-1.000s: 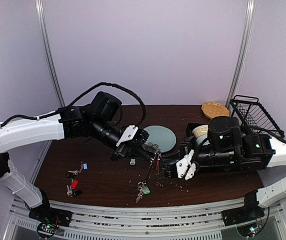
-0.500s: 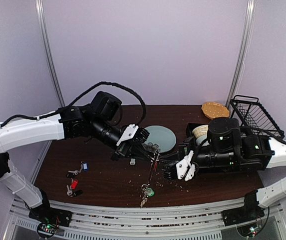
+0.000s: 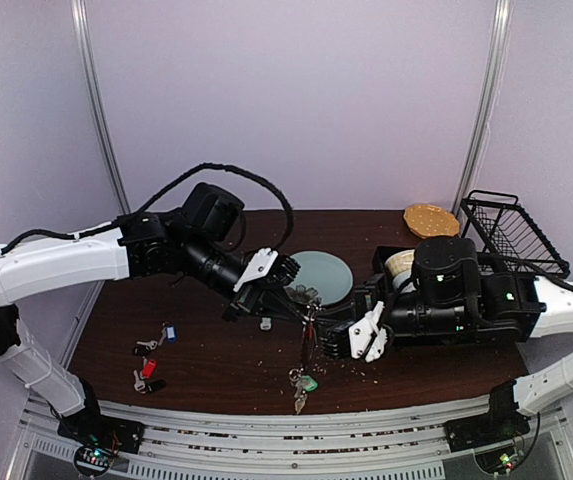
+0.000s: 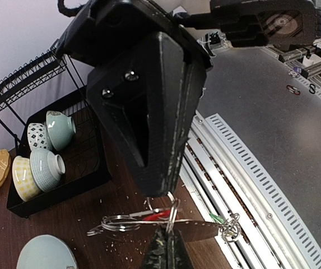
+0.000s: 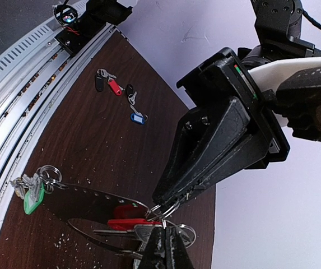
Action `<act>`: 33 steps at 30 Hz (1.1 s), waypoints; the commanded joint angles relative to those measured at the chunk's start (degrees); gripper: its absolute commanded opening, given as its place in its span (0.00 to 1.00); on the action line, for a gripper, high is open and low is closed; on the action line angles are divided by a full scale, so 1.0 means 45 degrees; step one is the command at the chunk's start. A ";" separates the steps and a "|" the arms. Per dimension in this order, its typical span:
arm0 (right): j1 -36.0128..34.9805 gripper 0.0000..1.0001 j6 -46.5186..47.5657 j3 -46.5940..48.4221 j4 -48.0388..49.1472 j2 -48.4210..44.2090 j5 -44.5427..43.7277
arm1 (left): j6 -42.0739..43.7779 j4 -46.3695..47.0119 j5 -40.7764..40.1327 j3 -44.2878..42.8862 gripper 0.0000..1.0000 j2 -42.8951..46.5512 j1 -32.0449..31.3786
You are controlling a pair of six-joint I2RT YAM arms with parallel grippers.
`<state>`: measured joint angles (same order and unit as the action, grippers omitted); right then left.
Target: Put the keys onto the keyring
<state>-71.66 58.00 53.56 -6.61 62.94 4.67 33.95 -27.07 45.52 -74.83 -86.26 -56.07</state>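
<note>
The keyring (image 3: 302,354) hangs as a thin grey loop between my two grippers, above the table's front middle. The left gripper (image 3: 299,303) and right gripper (image 3: 328,342) meet tip to tip, both shut. In the left wrist view the left gripper (image 4: 167,238) pinches where the keyring (image 4: 205,225) crosses a small split ring. In the right wrist view the right gripper (image 5: 163,230) grips that split ring beside a red-tag key (image 5: 128,214). A green-tag key (image 3: 309,383) dangles at the loop's low end. Loose keys with a blue tag (image 3: 169,333) and a red tag (image 3: 148,368) lie at the front left.
A pale green plate (image 3: 321,275) lies behind the grippers. A black tray of bowls (image 4: 42,157) stands at the back right, with a wire rack (image 3: 511,235) and a yellow plate (image 3: 431,218) beyond. A tiny clear bottle (image 3: 265,323) and crumbs lie under the left arm.
The keyring's low end with the green-tag key has swung right and nearer the front edge. The right gripper has barely moved. Both stay shut.
</note>
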 commanded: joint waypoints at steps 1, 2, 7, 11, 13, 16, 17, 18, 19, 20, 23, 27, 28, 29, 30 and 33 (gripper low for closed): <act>-0.0091 0.00 -0.0348 -0.0124 0.0900 0.0036 -0.0147 | -0.0153 0.0621 0.0412 -0.0481 0.00 -0.0147 -0.0005; -0.0087 0.00 -0.0344 -0.0139 0.0983 0.0059 -0.0149 | -0.0161 0.0612 0.0410 -0.0496 0.00 -0.0138 -0.0001; -0.0092 0.00 -0.0267 -0.0206 0.1073 -0.0037 -0.0387 | -0.0147 0.0649 0.0391 -0.0426 0.00 -0.0043 0.0019; -0.0092 0.00 -0.0154 -0.0344 0.0838 -0.0218 -0.0511 | -0.0201 0.0937 0.0397 -0.0223 0.00 0.0100 0.0015; -0.0092 0.00 -0.0202 -0.0357 0.0493 -0.0404 -0.0550 | -0.0244 0.1243 0.0388 -0.0017 0.00 0.0271 0.0020; -0.0020 0.00 -0.0055 -0.0346 -0.0233 -0.0663 -0.0016 | -0.0348 0.1761 0.0434 0.0331 0.00 0.0530 0.0019; -0.0014 0.00 -0.0039 -0.0323 -0.0313 -0.0634 0.0096 | -0.0371 0.1761 0.0491 0.0302 0.00 0.0511 0.0019; -0.0014 0.00 -0.0037 -0.0321 -0.0316 -0.0596 0.0162 | -0.0372 0.1673 0.0527 0.0210 0.00 0.0401 0.0019; -0.0014 0.00 -0.0020 -0.0347 -0.0216 -0.0576 0.0148 | -0.0367 0.1547 0.0568 0.0103 0.00 0.0309 0.0019; -0.0014 0.00 -0.0035 -0.0414 -0.0074 -0.0601 0.0146 | -0.0362 0.1399 0.0610 0.0002 0.00 0.0236 0.0019; -0.0014 0.00 0.0094 -0.0580 0.0130 -0.0695 0.0036 | -0.0329 0.1316 0.0628 -0.0009 0.00 0.0265 0.0019; -0.0014 0.00 0.0162 -0.0602 -0.0003 -0.0720 -0.0069 | -0.0376 0.1317 0.0621 -0.0031 0.00 0.0227 0.0019; -0.0009 0.00 0.0169 -0.0587 0.0001 -0.0738 -0.0035 | -0.0377 0.1312 0.0653 -0.0032 0.00 0.0207 0.0019; -0.0018 0.00 0.0159 -0.0596 0.0014 -0.0785 -0.0008 | -0.0363 0.1309 0.0660 -0.0032 0.00 0.0211 0.0019; -0.0012 0.00 0.0154 -0.0616 0.0138 -0.0851 -0.0017 | -0.0376 0.1318 0.0666 -0.0032 0.00 0.0192 0.0019; -0.0015 0.00 0.0112 -0.0724 0.0473 -0.1094 0.0037 | -0.0396 0.1317 0.0650 -0.0032 0.00 0.0165 0.0019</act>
<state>-71.66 58.57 51.27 -6.28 60.42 4.32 32.84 -23.86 46.54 -73.73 -85.91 -56.07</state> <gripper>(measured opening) 0.015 0.004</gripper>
